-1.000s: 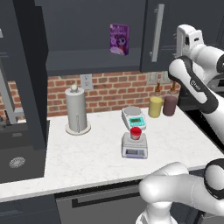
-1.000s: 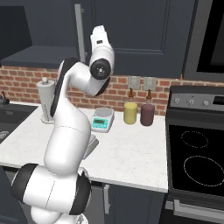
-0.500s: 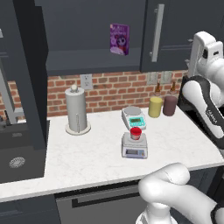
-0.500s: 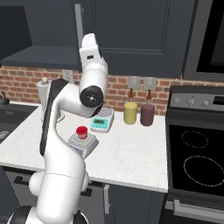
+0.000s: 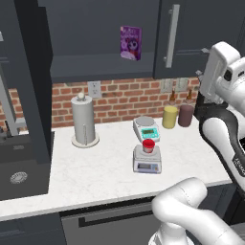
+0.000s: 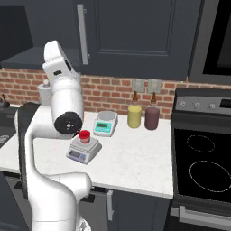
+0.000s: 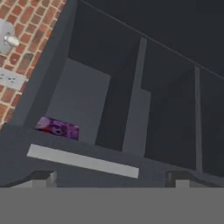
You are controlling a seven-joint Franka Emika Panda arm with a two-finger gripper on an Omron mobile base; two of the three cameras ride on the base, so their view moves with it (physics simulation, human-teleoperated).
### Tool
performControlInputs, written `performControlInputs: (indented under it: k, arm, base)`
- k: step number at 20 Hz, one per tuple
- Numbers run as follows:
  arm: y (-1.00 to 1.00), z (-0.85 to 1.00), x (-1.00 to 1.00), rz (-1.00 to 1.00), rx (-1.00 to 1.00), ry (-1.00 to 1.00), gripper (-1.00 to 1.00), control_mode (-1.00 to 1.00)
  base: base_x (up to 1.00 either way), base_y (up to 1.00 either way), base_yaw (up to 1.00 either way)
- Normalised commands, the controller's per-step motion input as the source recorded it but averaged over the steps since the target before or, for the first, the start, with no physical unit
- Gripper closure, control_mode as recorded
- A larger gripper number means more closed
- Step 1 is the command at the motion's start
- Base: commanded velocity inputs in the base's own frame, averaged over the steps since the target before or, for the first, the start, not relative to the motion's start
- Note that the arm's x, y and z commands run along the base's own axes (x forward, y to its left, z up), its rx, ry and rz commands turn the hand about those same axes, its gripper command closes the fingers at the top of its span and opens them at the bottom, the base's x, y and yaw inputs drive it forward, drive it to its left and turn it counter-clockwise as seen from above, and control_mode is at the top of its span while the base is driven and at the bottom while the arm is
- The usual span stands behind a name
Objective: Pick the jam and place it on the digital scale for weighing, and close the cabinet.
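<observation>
Fingers: two dark tips at the bottom of the hand view, set wide apart, released, nothing between them; gripper aimed up into the cabinet. Cabinet: dark charcoal, on the wall above the counter; left door swung out toward the near side, interior open; right door flat, with a long vertical silver handle. Purple box: on the cabinet shelf, upright, near the right edge of the opening; in the hand view it lies at lower left, beside a silver bar. Counter: white marble, brick wall behind. Sink: dark, at the far left. Paper towel roll: upright on its holder, left part of the counter, near the wall, below an outlet. White scale: round plate, teal front, middle of the counter, far side. Scale: grey, low, just nearer than the white scale, display facing the near edge. Jam: small red jar, red lid, upright on the platform of the grey scale, touching it, apart from the gripper. Yellow canister and dark purple canister: side by side against the wall, right of the scales. Two small nozzles: on top of the canisters. Stove: black, right of the counter in the right base view.
</observation>
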Motion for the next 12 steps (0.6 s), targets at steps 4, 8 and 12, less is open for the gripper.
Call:
performControlInputs:
  k: [4, 8, 12]
  arm:
    - [0.98, 0.0, -0.58, 0.0, 0.0, -0.1, -1.0, -1.0]
    - [1.0, -0.01, -0.29, 0.0, 0.0, -0.07, -1.0, -1.0]
    - [1.0, 0.0, -0.06, 0.0, 0.0, -0.03, -1.0, -1.0]
  base:
    - [0.0, 0.0, 0.0]
    - [0.0, 0.0, 0.0]
    - [0.0, 0.0, 0.0]
